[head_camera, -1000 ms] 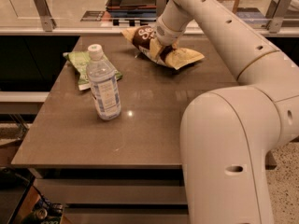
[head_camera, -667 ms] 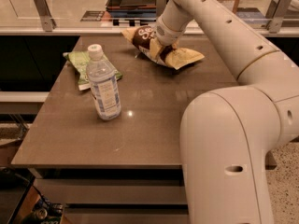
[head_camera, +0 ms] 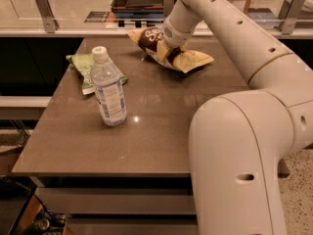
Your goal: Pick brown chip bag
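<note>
The brown chip bag point(head_camera: 188, 60) lies at the far edge of the table point(head_camera: 146, 131), right of centre. It is dark brown in the middle with tan-yellow ends and white lettering. My gripper point(head_camera: 167, 51) comes down from the upper right onto the middle of the bag. Its fingers are closed on the bag's crumpled middle. The bag's left end point(head_camera: 144, 35) tilts up, and its right end rests at table level.
A clear water bottle point(head_camera: 108, 89) with a white cap stands left of centre. A flat green bag point(head_camera: 83, 67) lies behind it at the left edge. A railing and glass counter run behind the table. My arm's large white body fills the right foreground.
</note>
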{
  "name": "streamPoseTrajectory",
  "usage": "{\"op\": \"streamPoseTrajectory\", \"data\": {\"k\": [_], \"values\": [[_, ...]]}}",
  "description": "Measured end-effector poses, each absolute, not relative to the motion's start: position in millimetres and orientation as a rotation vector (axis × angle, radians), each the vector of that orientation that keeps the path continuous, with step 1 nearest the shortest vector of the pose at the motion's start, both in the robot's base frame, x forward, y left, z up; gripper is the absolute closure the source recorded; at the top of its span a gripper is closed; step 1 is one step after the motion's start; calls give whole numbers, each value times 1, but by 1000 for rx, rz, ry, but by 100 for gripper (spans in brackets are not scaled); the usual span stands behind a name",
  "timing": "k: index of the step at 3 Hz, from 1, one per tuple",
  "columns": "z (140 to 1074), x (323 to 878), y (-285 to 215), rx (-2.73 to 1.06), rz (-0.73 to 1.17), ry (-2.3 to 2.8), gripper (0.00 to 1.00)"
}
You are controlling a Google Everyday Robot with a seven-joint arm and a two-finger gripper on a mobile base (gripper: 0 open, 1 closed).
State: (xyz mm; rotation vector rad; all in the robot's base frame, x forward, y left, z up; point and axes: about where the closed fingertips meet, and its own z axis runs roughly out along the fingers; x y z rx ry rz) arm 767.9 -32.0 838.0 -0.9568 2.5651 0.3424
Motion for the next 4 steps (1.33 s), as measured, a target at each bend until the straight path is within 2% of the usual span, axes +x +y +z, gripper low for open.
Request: {"op": "streamPoseTrajectory", "data": {"k": [1,4], "values": [[838,768,-32,-957,342,2565,100],[966,718,-81,-884,293,2382,100]]}}
